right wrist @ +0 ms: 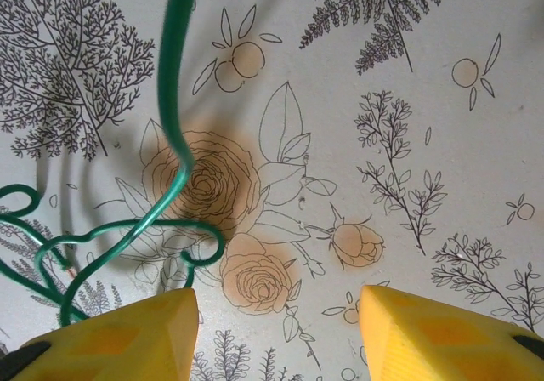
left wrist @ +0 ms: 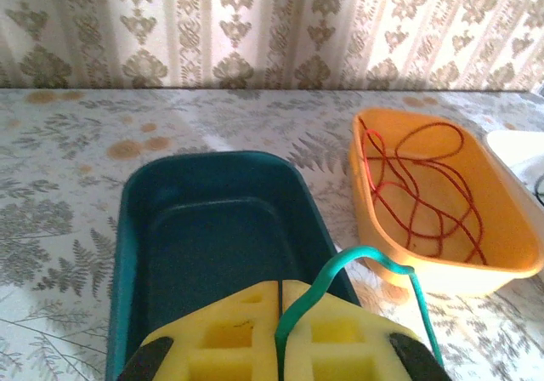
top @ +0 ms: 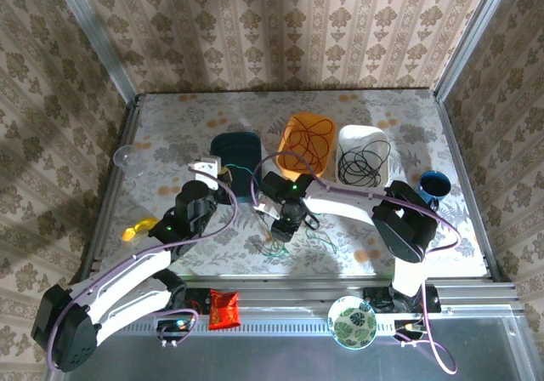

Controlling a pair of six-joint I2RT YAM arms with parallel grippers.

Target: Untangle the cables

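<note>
On the floral table (top: 170, 126), left claw (left wrist: 279, 309) pinches the green cable (right wrist: 168, 58); right claw (right wrist: 279, 300) gapes apart.

green cable (right wrist: 174, 100) runs off the top edge, seemingly passing behind the right claw (right wrist: 276, 330).

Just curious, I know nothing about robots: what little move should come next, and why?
Probably the left fingers lower the green cable into the empty teal bin below them: they pinch it, and the red cable already lies alone in the orange bin.
</note>
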